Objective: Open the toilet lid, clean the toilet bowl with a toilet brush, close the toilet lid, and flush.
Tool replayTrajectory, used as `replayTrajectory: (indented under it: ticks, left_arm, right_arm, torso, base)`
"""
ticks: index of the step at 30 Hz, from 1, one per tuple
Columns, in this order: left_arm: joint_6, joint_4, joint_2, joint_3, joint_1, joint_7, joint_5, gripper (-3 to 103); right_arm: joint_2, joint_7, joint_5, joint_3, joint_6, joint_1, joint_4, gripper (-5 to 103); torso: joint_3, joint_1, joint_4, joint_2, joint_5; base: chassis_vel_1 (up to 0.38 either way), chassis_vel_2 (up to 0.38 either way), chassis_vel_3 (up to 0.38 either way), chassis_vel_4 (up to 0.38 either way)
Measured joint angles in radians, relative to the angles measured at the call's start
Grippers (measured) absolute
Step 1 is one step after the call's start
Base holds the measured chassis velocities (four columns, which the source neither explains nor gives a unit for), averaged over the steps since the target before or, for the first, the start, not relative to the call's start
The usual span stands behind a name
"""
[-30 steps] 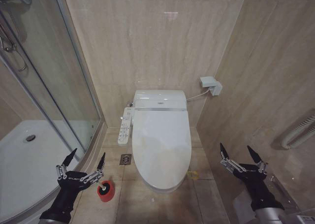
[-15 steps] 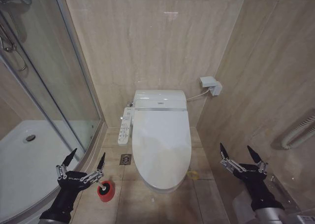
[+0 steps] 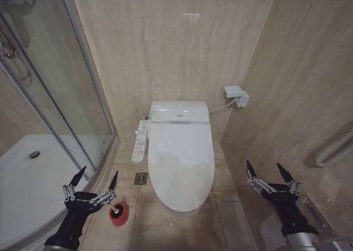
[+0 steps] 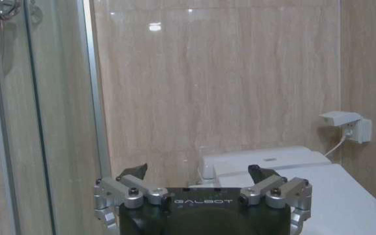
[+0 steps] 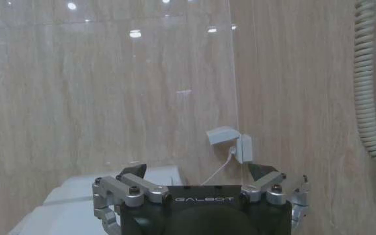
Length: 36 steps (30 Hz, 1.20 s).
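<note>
The toilet lid is a glossy white oval lying shut, so the toilet bowl's inside is hidden under it. A yellow-green strap lies on the floor at the toilet's front right. A white button panel sticks out on the toilet's left side. The toilet brush stands in a red holder cup on the floor left of the toilet. My left gripper hovers open just above and left of the cup. My right gripper is open, right of the toilet near the wall. The lid also shows past the left gripper.
A glass shower screen and white shower tray close off the left. A floor drain lies beside the toilet. A wall socket box with a cable sits behind right. A coiled hose hangs on the right wall.
</note>
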Motion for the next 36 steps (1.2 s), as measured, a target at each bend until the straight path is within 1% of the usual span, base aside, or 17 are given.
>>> replayTrajectory:
  ticks: [36]
  left_arm:
    - [0.003, 0.0, 0.0, 0.001, -0.002, 0.0, 0.0, 100]
  right_arm:
    - [0.0, 0.0, 0.0, 0.0, 0.0, 0.0, 0.0, 100]
  torso:
    - [0.0, 0.0, 0.0, 0.0, 0.0]
  base:
    - [0.0, 0.0, 0.0, 0.0]
